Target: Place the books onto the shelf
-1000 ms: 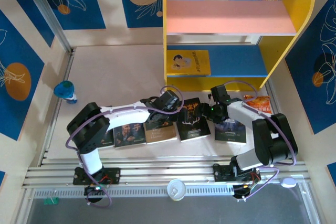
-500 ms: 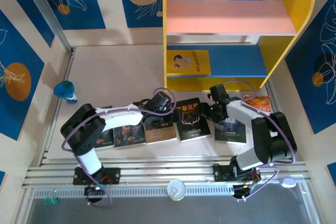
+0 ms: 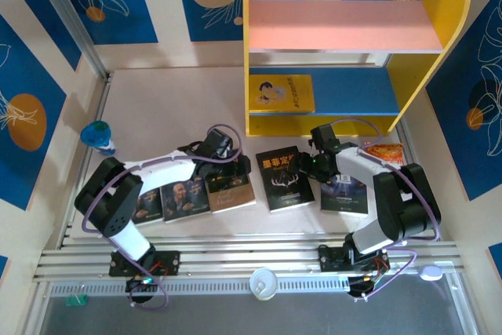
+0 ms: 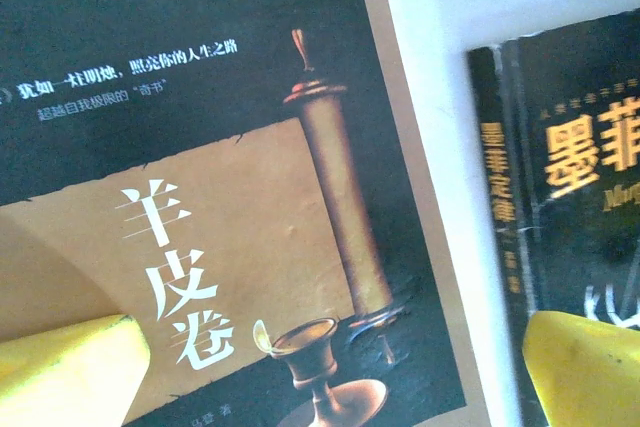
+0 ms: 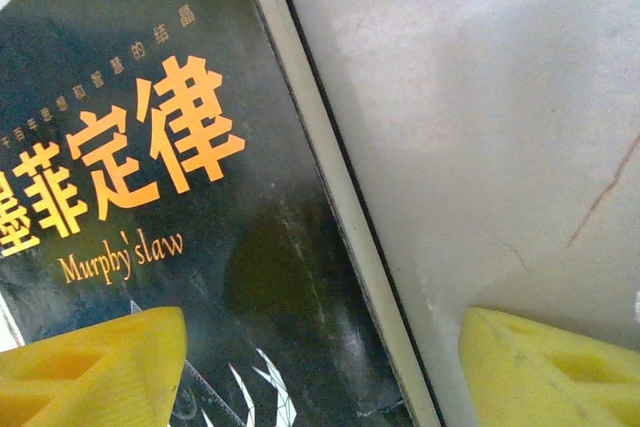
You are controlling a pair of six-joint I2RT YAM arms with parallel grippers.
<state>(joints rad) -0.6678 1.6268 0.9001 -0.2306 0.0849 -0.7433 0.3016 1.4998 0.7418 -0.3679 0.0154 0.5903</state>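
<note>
Several dark books lie in a row on the table in the top view: two bearded-man covers, a brown one, a black antler one and a wolf-face one. My left gripper hangs open low over the brown book. Its fingers straddle that book's right edge, and one yellow fingertip is over the black book. My right gripper is open across the black book's right edge, with one fingertip above the cover. The shelf stands behind.
A yellow cartoon-cover book lies on the shelf's blue lower board. An orange snack packet sits behind my right arm. A small blue-green bottle stands at the far left. A white lid rests on the front rail.
My left gripper has swung left, from the black book's top corner to over the brown book. The right gripper has barely moved.
</note>
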